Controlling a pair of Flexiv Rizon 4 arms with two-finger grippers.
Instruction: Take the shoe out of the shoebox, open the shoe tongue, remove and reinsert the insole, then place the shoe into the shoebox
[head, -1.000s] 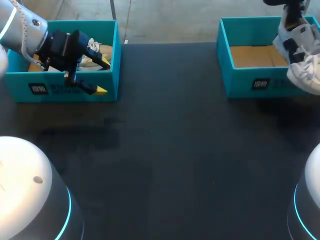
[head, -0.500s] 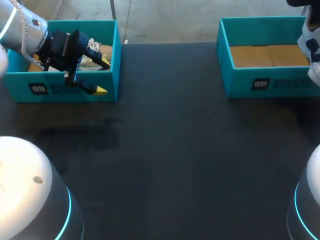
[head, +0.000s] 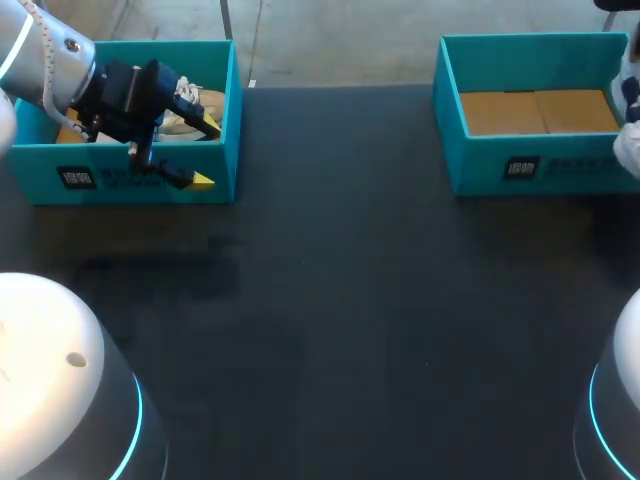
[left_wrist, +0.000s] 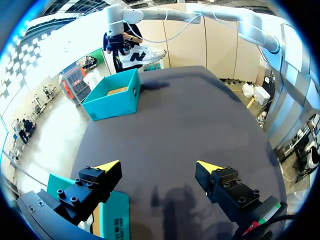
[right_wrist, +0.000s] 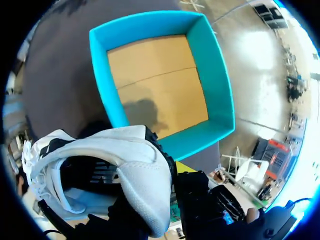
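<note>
A white shoe with dark side marks hangs in the air, and my right gripper is shut on its heel collar. In the head view only a sliver of this shoe shows at the right edge, beside the right teal shoebox, whose cardboard floor is bare. The left wrist view shows the same shoe held above and just past that far box. My left gripper stands open over the front wall of the left teal shoebox, with nothing between its fingers. A pale shoe lies in that box.
The dark table stretches between the two boxes. The near corner of the left box lies just under my left gripper. The white bases of my arms stand at the table's near corners.
My right arm has carried the white shoe to the right, from over the right box's end to nearly out of the head view. The left arm has kept still.
</note>
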